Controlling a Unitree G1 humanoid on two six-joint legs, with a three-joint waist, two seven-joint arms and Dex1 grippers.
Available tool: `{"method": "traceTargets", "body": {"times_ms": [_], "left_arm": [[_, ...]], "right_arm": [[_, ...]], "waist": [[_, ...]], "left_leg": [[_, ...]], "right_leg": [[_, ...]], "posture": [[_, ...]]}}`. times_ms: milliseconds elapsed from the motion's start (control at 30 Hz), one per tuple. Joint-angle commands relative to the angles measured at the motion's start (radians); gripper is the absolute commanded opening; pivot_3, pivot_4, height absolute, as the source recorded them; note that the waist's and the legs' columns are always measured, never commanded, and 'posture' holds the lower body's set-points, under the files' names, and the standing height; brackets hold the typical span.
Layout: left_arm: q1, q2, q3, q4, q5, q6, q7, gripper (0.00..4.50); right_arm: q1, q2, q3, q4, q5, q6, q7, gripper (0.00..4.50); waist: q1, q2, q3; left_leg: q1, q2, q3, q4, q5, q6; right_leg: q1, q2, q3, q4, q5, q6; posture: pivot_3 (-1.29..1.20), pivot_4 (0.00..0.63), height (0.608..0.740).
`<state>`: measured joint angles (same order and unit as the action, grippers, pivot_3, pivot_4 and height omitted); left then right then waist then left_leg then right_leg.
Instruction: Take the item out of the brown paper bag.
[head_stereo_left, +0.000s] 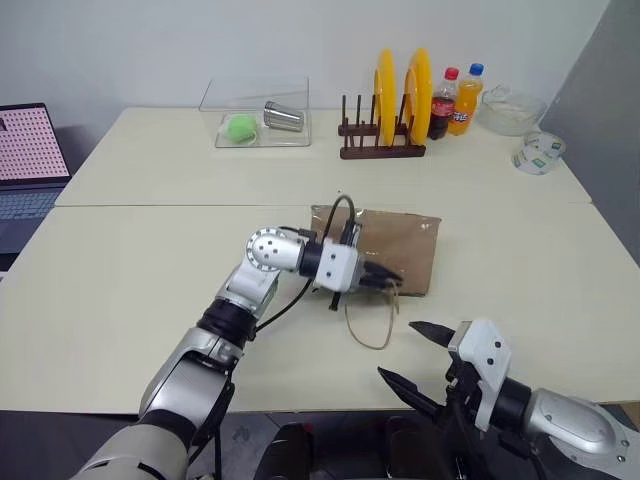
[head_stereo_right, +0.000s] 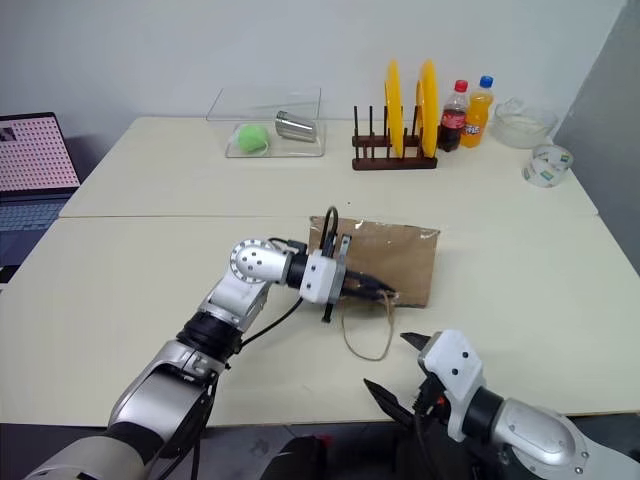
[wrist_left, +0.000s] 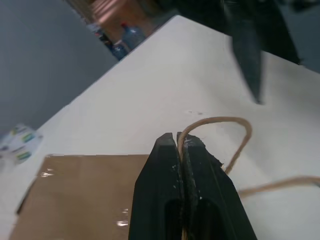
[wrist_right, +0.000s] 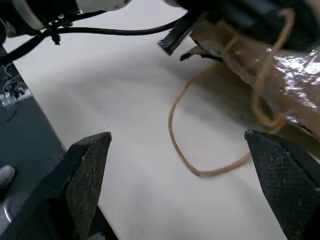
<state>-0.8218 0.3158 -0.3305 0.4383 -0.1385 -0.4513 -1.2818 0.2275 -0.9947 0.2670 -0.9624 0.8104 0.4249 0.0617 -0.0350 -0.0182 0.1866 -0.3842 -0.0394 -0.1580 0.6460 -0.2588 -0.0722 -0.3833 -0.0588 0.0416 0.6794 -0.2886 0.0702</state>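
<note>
The brown paper bag (head_stereo_left: 400, 245) lies flat on the near table, just right of centre. One of its beige cord handles (head_stereo_left: 371, 322) loops out toward the front edge. My left gripper (head_stereo_left: 386, 276) reaches in from the left at the bag's near edge. Its fingers (wrist_left: 165, 165) are shut on another cord handle (wrist_left: 220, 122), which runs between them. My right gripper (head_stereo_left: 415, 358) hovers open near the table's front edge, below the cord loop (wrist_right: 200, 170), with nothing between its fingers. The item is hidden.
On the far table stand a plate rack with yellow plates (head_stereo_left: 385, 140), a clear box (head_stereo_left: 262, 125) holding a green ball and a steel cup, two bottles (head_stereo_left: 455, 100), a glass bowl (head_stereo_left: 512, 108) and a tape roll (head_stereo_left: 540, 153). A laptop (head_stereo_left: 25, 160) sits at the left.
</note>
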Motion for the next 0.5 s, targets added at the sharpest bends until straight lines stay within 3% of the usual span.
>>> {"method": "traceTargets", "body": {"times_ms": [33,333,433,500], "left_arm": [[-0.032,-0.010,0.024,-0.032,-0.004,0.039,0.032,0.07],[-0.056,-0.004,0.030,-0.011,0.015,0.041,0.048,0.07],[-0.063,-0.004,0.037,-0.007,0.018,0.042,0.052,0.00],[-0.068,-0.004,0.040,-0.007,0.020,0.043,0.055,0.00]], "right_arm": [[-0.068,0.030,0.035,-0.085,0.014,0.064,0.002,4.50],[-0.281,0.183,0.157,0.004,-0.119,0.262,0.078,4.50],[-0.323,0.228,0.198,0.065,-0.189,0.299,0.109,3.91],[-0.335,0.254,0.212,0.099,-0.224,0.315,0.128,3.24]], "waist": [[0.000,0.000,0.000],[0.001,0.000,0.000],[0.002,0.000,0.000],[0.002,0.000,0.000]], "left_leg": [[0.000,0.000,0.000,0.000,0.000,0.000],[0.000,0.000,-0.001,0.000,0.000,0.000],[0.000,0.000,-0.001,0.000,0.000,0.000],[-0.001,0.000,-0.001,0.000,0.000,0.000]], "right_leg": [[0.000,0.000,0.000,0.000,0.000,0.000],[0.000,0.000,0.000,0.000,0.000,0.000],[-0.001,0.000,0.000,0.000,0.000,0.000],[-0.001,0.000,0.000,0.000,0.000,0.000]], "posture": [[0.00,0.150,0.740],[0.00,0.150,0.740],[0.00,0.150,0.740],[0.00,0.150,0.740]]}}
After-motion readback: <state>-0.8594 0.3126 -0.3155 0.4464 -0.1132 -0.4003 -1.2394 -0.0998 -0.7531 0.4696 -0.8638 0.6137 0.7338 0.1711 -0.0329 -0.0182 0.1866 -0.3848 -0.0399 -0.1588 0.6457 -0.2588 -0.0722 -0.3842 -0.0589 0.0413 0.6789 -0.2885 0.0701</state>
